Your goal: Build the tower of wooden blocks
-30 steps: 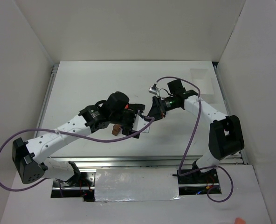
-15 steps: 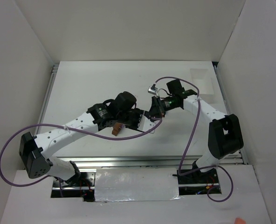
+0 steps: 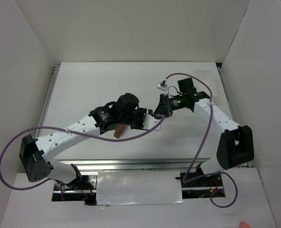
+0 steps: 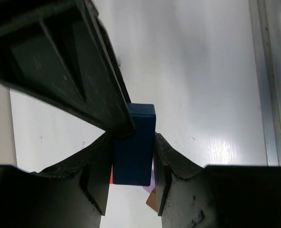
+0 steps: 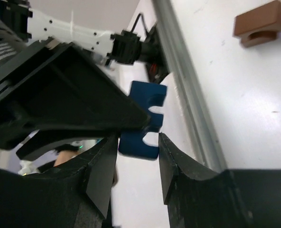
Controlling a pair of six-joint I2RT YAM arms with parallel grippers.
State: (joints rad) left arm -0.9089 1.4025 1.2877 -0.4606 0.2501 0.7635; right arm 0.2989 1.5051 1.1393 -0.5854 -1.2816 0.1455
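A blue wood block (image 4: 133, 152) hangs above the table, and my left gripper (image 4: 133, 140) is shut on its two flat sides. In the right wrist view the same notched blue block (image 5: 145, 118) has its end between the tips of my right gripper (image 5: 138, 137), whose jaws stand slightly apart from it, open. The two grippers meet mid-table, left gripper (image 3: 143, 118) facing right gripper (image 3: 158, 110). A brown arch block (image 3: 117, 132) lies on the table by the left wrist, and shows again as brown arch block (image 5: 261, 21). Slivers of red, pale purple and brown blocks peek from under the blue one.
A clear plastic tray (image 3: 204, 76) sits at the table's back right. A metal rail (image 3: 145, 164) runs along the near edge. White walls enclose the table on three sides. Purple cables loop off both arms.
My left gripper swung in toward the right one and closed on the blue block. The right gripper's jaws have eased apart and its arm has shifted slightly back and right.
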